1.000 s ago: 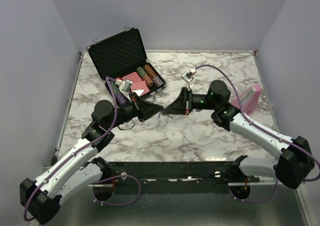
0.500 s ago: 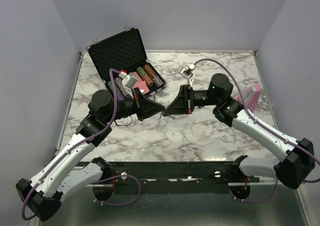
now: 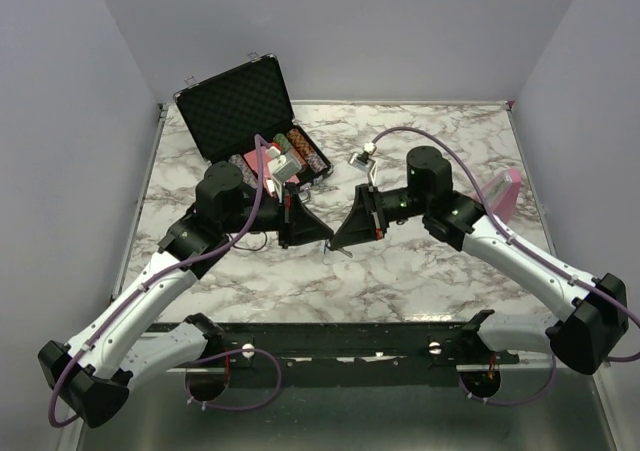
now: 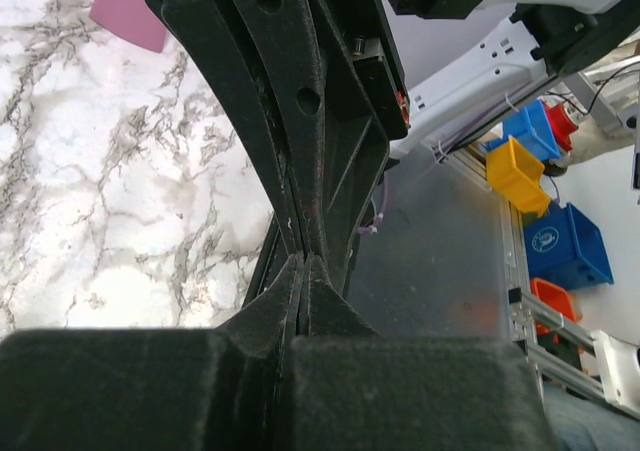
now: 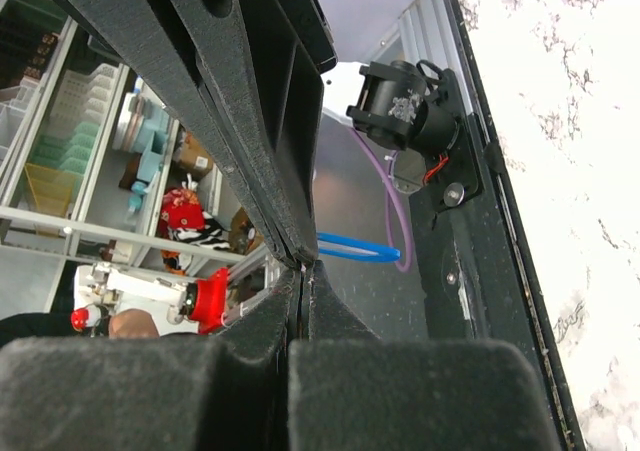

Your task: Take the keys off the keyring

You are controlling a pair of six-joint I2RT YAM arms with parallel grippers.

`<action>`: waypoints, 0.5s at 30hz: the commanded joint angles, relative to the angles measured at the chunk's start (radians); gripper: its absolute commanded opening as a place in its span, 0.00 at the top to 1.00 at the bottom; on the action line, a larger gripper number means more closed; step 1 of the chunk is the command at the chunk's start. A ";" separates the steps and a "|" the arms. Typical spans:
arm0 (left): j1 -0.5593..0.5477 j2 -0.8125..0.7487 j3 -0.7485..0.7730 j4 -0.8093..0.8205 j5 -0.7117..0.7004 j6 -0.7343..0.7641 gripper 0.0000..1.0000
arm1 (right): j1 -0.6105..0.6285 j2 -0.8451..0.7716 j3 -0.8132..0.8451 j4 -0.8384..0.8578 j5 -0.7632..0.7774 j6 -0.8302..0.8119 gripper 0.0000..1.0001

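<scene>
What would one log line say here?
left pincer: shut | right pincer: shut | keys: blue piece showing where both meet

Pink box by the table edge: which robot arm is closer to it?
Right. The right arm runs just beside the pink box; the left arm is on the other side, next to the case.
</scene>
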 commanded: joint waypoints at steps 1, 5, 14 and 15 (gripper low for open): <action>-0.016 0.016 -0.002 -0.118 0.097 0.049 1.00 | 0.012 0.001 0.056 0.028 -0.002 -0.025 0.99; -0.018 0.019 0.026 -0.149 0.035 0.023 0.98 | 0.014 -0.001 0.057 -0.013 0.004 -0.045 0.99; -0.016 0.015 0.223 -0.238 -0.206 -0.025 0.32 | 0.015 -0.024 0.036 0.016 0.082 0.001 0.99; -0.018 0.000 0.237 -0.239 -0.252 -0.031 0.32 | 0.017 -0.022 0.037 0.015 0.102 0.010 0.99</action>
